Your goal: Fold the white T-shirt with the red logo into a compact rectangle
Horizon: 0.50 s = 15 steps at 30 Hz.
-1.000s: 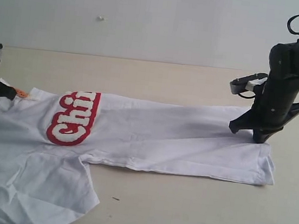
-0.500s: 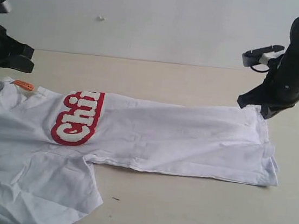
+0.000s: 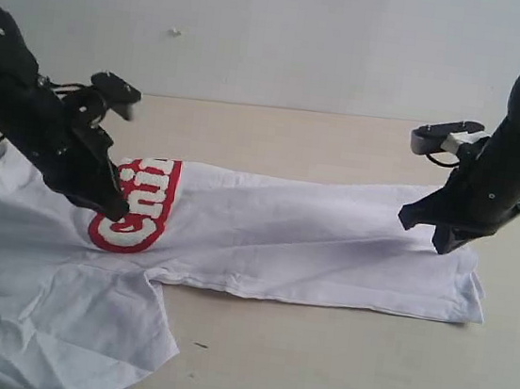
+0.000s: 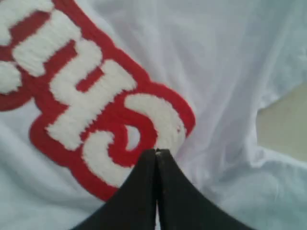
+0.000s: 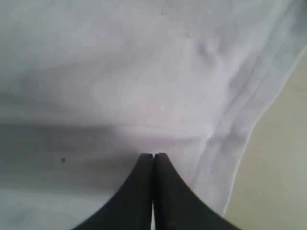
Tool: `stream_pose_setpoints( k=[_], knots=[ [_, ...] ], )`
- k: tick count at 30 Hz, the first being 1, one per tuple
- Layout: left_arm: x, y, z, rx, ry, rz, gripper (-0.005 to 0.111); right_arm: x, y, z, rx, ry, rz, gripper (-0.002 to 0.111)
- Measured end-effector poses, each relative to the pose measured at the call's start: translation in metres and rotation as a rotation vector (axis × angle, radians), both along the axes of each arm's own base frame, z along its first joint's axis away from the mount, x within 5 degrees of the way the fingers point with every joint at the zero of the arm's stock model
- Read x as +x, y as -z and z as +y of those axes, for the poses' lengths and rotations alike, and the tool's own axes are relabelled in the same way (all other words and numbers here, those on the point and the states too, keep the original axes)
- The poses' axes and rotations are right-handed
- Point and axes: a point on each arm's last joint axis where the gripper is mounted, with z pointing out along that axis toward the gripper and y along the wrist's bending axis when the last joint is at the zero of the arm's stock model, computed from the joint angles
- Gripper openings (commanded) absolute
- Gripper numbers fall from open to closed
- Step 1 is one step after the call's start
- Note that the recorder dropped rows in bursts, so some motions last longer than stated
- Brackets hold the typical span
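The white T-shirt (image 3: 320, 245) lies folded lengthwise on the table, with a sleeve (image 3: 64, 322) spread toward the front left. The red logo (image 3: 152, 198) shows only its first letters and is partly covered by the left arm. My left gripper (image 3: 114, 209) is shut, its tips (image 4: 156, 152) over the logo's (image 4: 81, 91) first letter. My right gripper (image 3: 442, 243) is also shut, its tips (image 5: 153, 156) over the cloth (image 5: 144, 72) just inside the hem at the shirt's right end. No fabric shows between either pair of jaws. The orange neck tag is hidden.
The beige table (image 3: 333, 374) extends in front of and behind the shirt, with a pale wall (image 3: 279, 36) at the back. A small dark speck (image 3: 202, 345) lies on the table near the sleeve. Bare tabletop (image 5: 283, 172) shows just past the hem.
My left arm has swung in from the far left and risen slightly, over the logo, covering the collar area. My right gripper has risen slightly over the cloth.
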Motion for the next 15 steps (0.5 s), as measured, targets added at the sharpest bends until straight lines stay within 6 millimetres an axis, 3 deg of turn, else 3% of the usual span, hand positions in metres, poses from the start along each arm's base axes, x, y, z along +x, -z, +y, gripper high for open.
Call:
stream_pose_setpoints(
  k=[10, 15],
  knots=[
    [-0.032, 0.033, 0.005, 0.182, 0.121, 0.159, 0.0, -0.001, 0.026, -0.008, -0.095, 0.04, 0.047, 0.0],
    [-0.032, 0.052, 0.01, 0.261, 0.106, 0.211, 0.0, 0.001, 0.026, -0.011, -0.121, 0.05, 0.03, 0.0]
  ],
)
